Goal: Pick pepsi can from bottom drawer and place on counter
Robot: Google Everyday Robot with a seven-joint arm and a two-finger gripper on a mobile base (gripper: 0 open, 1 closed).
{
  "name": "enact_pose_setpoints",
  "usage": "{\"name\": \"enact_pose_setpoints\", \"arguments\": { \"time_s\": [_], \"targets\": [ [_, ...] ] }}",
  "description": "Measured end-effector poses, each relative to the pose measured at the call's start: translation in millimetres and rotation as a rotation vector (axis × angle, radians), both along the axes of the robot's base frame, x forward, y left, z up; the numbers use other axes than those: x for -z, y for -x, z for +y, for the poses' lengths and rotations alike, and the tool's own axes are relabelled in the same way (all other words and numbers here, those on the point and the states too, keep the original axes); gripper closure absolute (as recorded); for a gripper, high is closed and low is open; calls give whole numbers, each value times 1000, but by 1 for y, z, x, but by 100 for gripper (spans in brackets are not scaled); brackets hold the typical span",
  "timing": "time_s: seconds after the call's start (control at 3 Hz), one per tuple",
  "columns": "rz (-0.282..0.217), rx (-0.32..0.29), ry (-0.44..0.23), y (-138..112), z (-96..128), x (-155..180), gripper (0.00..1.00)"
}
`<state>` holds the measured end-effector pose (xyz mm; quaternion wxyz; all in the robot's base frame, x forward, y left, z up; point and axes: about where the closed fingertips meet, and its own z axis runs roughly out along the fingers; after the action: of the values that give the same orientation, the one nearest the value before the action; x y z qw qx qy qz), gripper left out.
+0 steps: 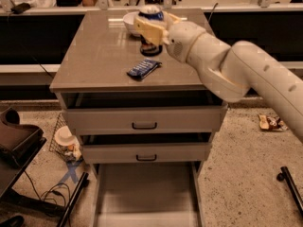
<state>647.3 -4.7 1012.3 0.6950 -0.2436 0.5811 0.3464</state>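
Pale-yellow two-finger pincer [150, 31] sits over the back half of the counter [90, 60] (tan-grey, glossy square top of the drawer cabinet). It's pinching the small dark blue pepsi can [151, 13] from the sides, so the silver top stays up and the can stays upright for a clean set-down.

Can is out of the drawer and above the counter, just in front of the white round bowl [129, 21]. There's a dark patch under the pincer, either the can base or its shadow. Can't tell if the can touches the surface.

The bulky white arm [236, 65] reaches in from the right across the counter's front-right corner. That approach keeps it off the bowl and passes behind the flat blue snack wrapper [143, 68], which lies near the front edge, well apart from the can.

The bottom drawer [147, 197], a wide shallow grey tray, is pulled fully out and its floor shows nothing in it. That fits the pick being done. The two upper drawers with dark handles [144, 125] are only slightly ajar.

My read: transport isn't finished and we're not yet in the placing step. What's left is finish the carry, lower until the base seats flat, release, then retract up. Main risk is nudging the bowl, or tipping the can if it's released before it's seated.
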Motion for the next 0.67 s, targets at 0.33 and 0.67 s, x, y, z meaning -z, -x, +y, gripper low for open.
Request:
{"name": "enact_pose_setpoints", "arguments": {
  "time_s": [0.33, 0.67],
  "targets": [
    [-21, 7, 1, -31, 69, -28, 100],
    [-19, -15, -12, -59, 118, -29, 100]
  ]
}}
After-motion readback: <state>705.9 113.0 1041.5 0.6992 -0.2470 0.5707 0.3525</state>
